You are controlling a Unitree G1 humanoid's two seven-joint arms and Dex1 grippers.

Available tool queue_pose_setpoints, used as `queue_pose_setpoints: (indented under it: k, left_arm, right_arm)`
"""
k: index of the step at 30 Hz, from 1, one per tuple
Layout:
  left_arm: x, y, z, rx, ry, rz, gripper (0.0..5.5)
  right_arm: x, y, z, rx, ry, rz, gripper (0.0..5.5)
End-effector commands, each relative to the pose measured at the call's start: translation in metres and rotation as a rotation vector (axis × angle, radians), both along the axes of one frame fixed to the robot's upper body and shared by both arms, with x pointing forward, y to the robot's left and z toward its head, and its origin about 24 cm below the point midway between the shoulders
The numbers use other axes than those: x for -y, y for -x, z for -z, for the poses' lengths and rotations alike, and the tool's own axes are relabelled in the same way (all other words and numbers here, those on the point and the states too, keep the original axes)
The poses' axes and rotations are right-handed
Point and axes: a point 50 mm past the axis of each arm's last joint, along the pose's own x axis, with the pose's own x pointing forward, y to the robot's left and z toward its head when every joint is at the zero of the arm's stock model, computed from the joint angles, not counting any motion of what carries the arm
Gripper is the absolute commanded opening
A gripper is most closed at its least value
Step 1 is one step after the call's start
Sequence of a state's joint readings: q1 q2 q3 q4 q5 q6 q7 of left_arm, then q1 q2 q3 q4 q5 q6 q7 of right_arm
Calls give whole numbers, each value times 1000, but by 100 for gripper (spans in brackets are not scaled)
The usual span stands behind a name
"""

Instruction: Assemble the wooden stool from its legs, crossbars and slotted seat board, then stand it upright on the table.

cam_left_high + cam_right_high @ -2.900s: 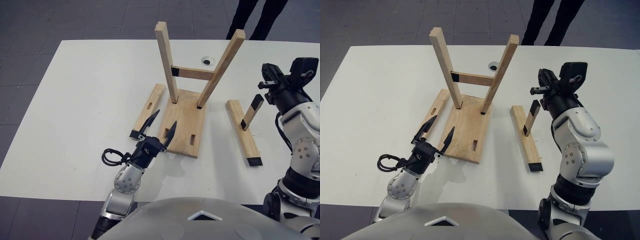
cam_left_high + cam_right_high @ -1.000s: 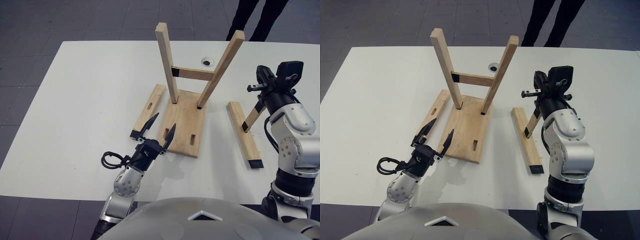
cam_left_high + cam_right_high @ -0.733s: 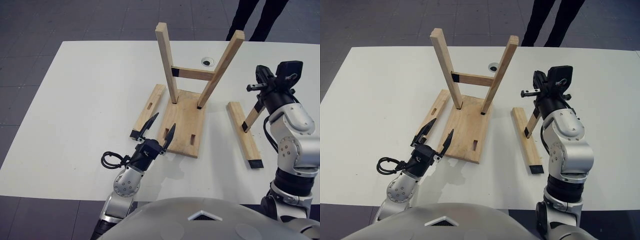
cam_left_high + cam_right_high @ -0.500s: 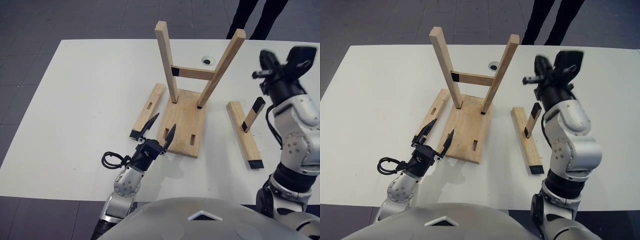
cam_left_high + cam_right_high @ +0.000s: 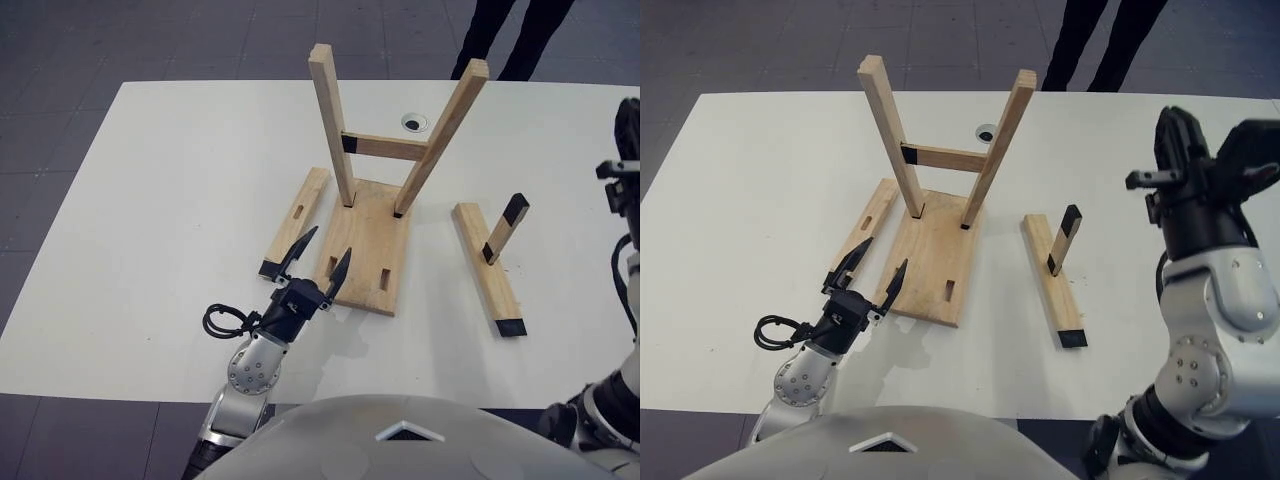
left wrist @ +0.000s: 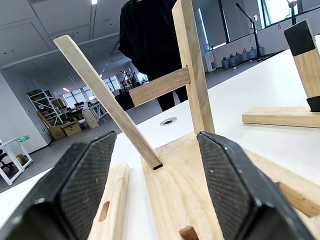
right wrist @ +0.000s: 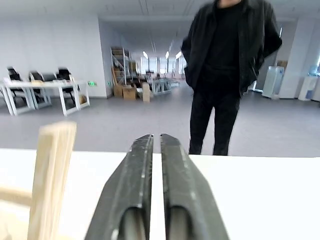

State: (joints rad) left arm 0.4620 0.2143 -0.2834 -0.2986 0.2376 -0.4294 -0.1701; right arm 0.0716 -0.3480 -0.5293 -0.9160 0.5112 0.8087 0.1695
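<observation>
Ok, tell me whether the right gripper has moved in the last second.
Yes. The right gripper has left the short crossbar standing in the loose leg, and swung off to the robot's right of it.

Bright, even light falls from overhead on the white table (image 5: 150, 200), and in the head views its top shows no hard glare. Shadows are short, soft and pale. One lies on the table just beside the left tool (image 5: 332, 239), and a thin one runs along the near edge of the seat board (image 5: 370, 230). In the left wrist view a ceiling lamp (image 6: 92, 2) and the windows (image 6: 280, 12) burn white. In the right wrist view the table washes out almost to white.
</observation>
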Motion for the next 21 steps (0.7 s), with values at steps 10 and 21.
queue_pose_setpoints:
  k: [10, 21]
  left_arm:
    - [-10, -5, -2, 7, -13, -27, 301]
    - [-9, -4, -1, 2, -10, -28, 301]
  right_arm:
    - [0, 73, 98, -412, 63, -17, 252]
    - [-5, 75, 132, -654, 22, -34, 337]
